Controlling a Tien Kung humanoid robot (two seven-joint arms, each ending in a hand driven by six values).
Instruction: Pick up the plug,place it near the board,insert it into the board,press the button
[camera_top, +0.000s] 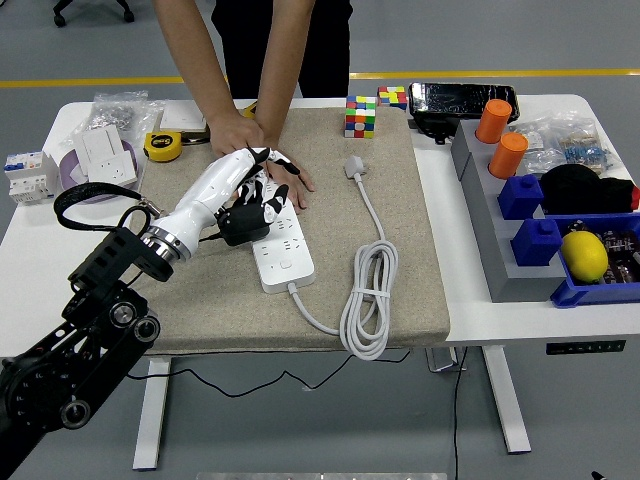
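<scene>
While person's hands (262, 150) pin strip's far end, left hand (252, 195) sits over plug (243, 220), fingers spread, not clamped. Plug on board (277, 240), directly under palm; board's long axis runs near-far.

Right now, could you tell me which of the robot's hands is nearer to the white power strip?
The left. The left hand is over the far end of the power strip, beside the person's hands pressing on it. The right hand is out of view.

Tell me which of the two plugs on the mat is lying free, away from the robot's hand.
The white plug at the mat's far right, on the coiled white cable's end. The black plug sits on the power strip under the left hand.
</scene>
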